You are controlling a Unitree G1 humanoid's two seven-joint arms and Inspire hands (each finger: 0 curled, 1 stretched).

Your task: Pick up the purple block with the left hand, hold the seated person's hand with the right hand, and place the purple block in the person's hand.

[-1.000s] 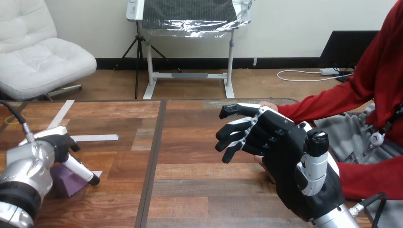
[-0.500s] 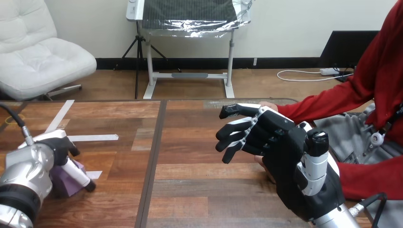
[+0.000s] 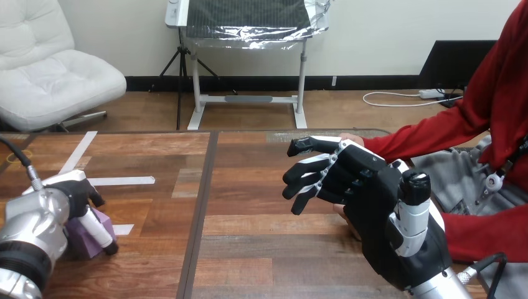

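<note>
The purple block [image 3: 103, 222] rests on the wooden table [image 3: 249, 249] at the near left. My left hand [image 3: 70, 190] is down over it, the thumb laid across its right face and the fingers on its far side, closing on it. At the right, my right hand [image 3: 373, 187] is raised with its palm toward me, fingers relaxed and spread, pointing left. The person's hand [image 3: 352, 138] lies behind it, mostly hidden; a fingertip shows above my hand and a bit of palm below it. I see none of my fingers curled round it.
White tape strips [image 3: 121, 181] lie on the table's left half. A dark seam [image 3: 202, 205] runs down the table's middle. The person's red sleeves [image 3: 423, 140] reach in from the right.
My left hand's thumb has swung in toward me across the purple block, closing against it. The right hand and the person's hand have not moved.
</note>
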